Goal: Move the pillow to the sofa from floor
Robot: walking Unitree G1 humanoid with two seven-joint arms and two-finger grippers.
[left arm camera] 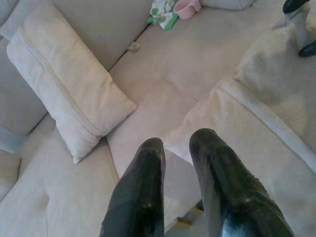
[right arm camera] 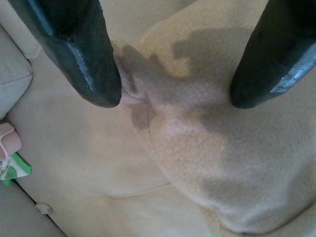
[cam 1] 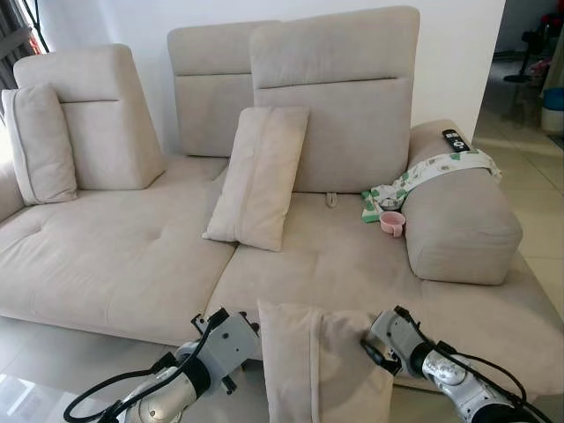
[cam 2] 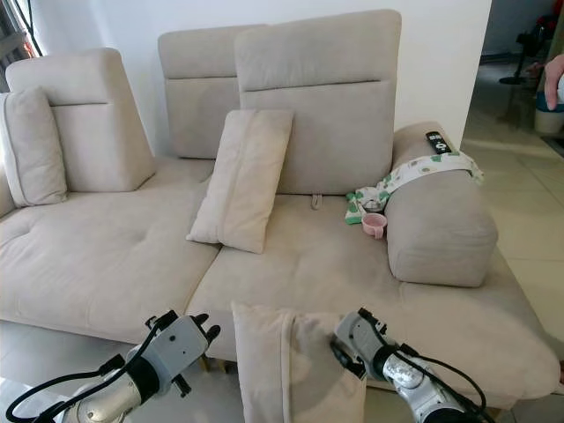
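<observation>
A beige pillow (cam 1: 308, 361) stands upright in front of the sofa's (cam 1: 115, 256) front edge, its top about level with the seat. My right gripper (right arm camera: 175, 96) is open, its two fingers spread wide over the pillow's upper right corner (right arm camera: 222, 148). My left gripper (left arm camera: 177, 140) is shut, fingers nearly together with nothing between them. It hovers just off the pillow's upper left corner (left arm camera: 266, 113); I cannot tell whether it touches. The pillow's lower part is cut off by the frame.
A second beige pillow (cam 1: 260, 176) leans on the backrest mid-sofa, and another (cam 1: 40, 145) stands at the far left. A pink cup (cam 1: 392, 223), patterned cloth (cam 1: 432, 172) and remote (cam 1: 455, 139) lie by the right armrest (cam 1: 458, 229). Tiled floor (cam 1: 35, 352) runs along the front.
</observation>
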